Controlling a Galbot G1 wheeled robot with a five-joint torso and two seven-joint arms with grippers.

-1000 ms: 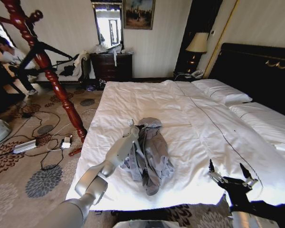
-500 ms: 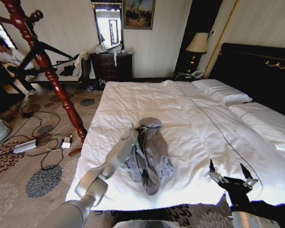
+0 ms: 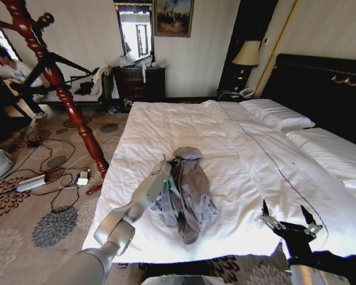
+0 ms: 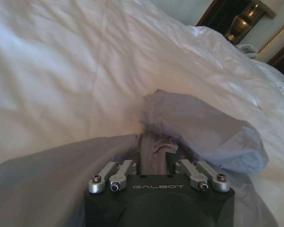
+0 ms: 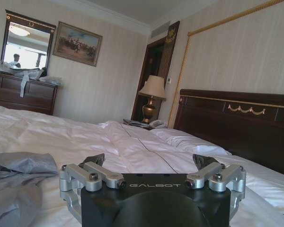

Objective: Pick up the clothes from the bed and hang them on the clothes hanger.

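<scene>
The clothes (image 3: 190, 189) lie as a crumpled blue-grey heap on the near part of the bed (image 3: 237, 142), which has white sheets. My left gripper (image 3: 165, 168) reaches in from the lower left and presses into the heap's left edge. In the left wrist view the left gripper (image 4: 156, 149) has its fingers drawn close together with a fold of the clothes (image 4: 203, 125) pinched between them. My right gripper (image 3: 288, 217) hovers open over the bed's near right corner, well apart from the garment. The clothes hanger (image 3: 68, 62), thin and black, hangs on a red wooden stand at the far left.
The red wooden coat stand (image 3: 77, 119) leans beside the bed's left side, with cables and a power strip (image 3: 31, 182) on the patterned carpet below it. Pillows (image 3: 279, 116) and a black headboard (image 3: 320, 89) are at the right. A dresser (image 3: 139, 83) stands at the back wall.
My left gripper has sunk a little lower into the garment's edge. The right arm has not moved.
</scene>
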